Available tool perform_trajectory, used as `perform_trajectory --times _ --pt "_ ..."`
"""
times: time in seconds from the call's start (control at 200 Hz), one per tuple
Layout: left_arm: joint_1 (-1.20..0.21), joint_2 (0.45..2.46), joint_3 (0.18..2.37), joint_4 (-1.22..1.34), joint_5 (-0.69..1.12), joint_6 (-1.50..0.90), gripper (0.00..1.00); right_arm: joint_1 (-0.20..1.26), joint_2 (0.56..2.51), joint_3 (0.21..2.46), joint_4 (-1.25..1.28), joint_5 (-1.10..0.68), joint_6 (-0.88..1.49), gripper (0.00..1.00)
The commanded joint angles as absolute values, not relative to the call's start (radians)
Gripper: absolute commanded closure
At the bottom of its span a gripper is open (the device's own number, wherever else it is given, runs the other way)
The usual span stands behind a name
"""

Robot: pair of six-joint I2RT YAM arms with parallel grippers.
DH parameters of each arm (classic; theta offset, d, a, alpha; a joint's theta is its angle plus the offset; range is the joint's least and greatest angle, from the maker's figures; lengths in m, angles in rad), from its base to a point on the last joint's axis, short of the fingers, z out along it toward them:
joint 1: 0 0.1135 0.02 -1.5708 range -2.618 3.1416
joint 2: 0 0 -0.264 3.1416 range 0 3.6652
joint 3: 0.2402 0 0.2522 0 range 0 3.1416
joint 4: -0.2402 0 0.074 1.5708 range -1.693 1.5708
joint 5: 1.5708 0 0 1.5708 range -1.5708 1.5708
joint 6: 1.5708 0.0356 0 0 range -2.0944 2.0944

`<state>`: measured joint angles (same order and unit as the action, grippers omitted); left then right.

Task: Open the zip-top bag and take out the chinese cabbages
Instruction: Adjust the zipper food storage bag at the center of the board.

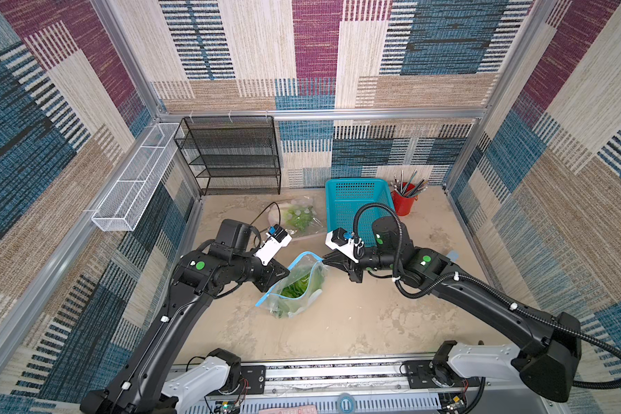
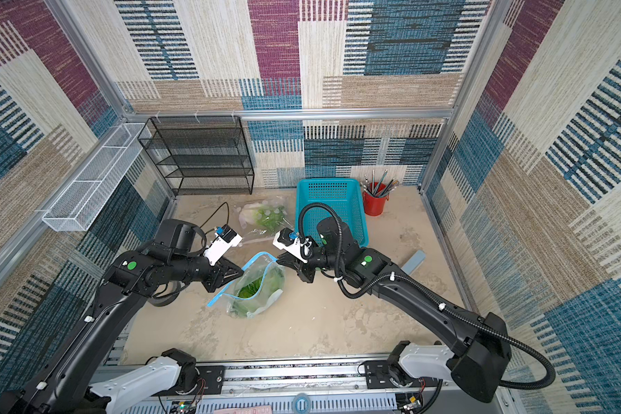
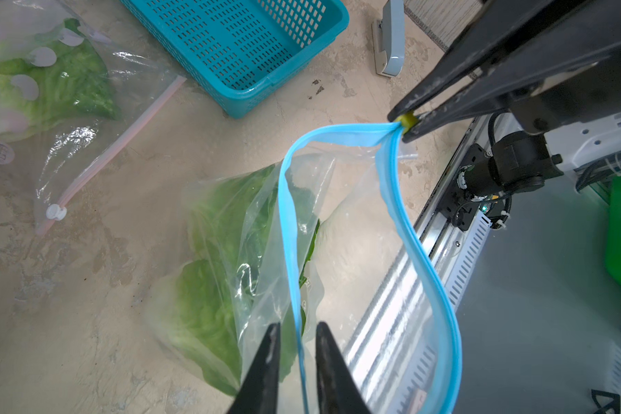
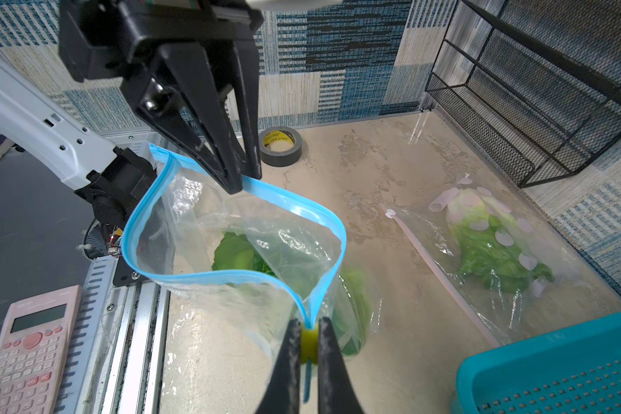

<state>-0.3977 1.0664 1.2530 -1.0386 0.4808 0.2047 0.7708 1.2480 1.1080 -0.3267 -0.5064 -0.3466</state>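
Pinching bag slider with right gripper; straddling rim with left gripper, nearly together, clamp unclear; cabbages inside, just near of left gripper.

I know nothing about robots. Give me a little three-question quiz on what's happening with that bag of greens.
1. True or false: the clear plastic bag with the blue zip rim is sealed shut.
2. What does the right gripper pinch? A) the small yellow zip slider B) a teal basket C) a red cup
3. How many clear bags holding leafy green cabbages lie on the beige table?
Key: 1 false, its mouth gapes open; 2 A; 3 two, counting the pink-zipped one.
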Motion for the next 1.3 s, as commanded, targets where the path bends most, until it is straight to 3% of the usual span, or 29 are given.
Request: perform_trajectory --times 0.0,0.135,0.286,0.471,0.536,0.596,0.962,1.297 --pt "-0.401 1.073 1.256 -1.053 0.489 0.196 0.86 0.771 1.246 1.109 -0.275 -0.526 -0.356 1.00" --pt "-0.402 1.065 1.263 -1.054 0.478 0.195 1.00 0.771 1.244 1.102 -0.274 -0.526 -0.354 1.00" --pt "-0.401 1.059 1.266 -1.054 0.473 0.182 1.00 0.770 1.244 1.094 -0.257 -0.519 -0.343 0.99" --pt "-0.401 1.026 1.275 -0.994 0.372 0.097 1.00 0.771 1.237 1.153 -0.199 -0.530 -0.277 0.25" --pt "-0.401 1.014 1.283 -0.971 0.327 0.062 1.00 0.770 1.224 1.153 -0.149 -0.533 -0.259 0.09" --pt "-0.401 1.009 1.302 -0.968 0.282 0.036 1.00 0.771 1.214 1.146 -0.106 -0.534 -0.246 0.02" --pt "-0.402 1.038 1.449 -0.961 -0.028 -0.096 1.00 0.772 1.203 1.114 0.081 -0.573 -0.116 0.00" --pt "-0.403 1.083 1.600 -0.958 -0.188 -0.136 1.00 0.772 1.168 1.049 0.118 -0.586 -0.089 0.01"
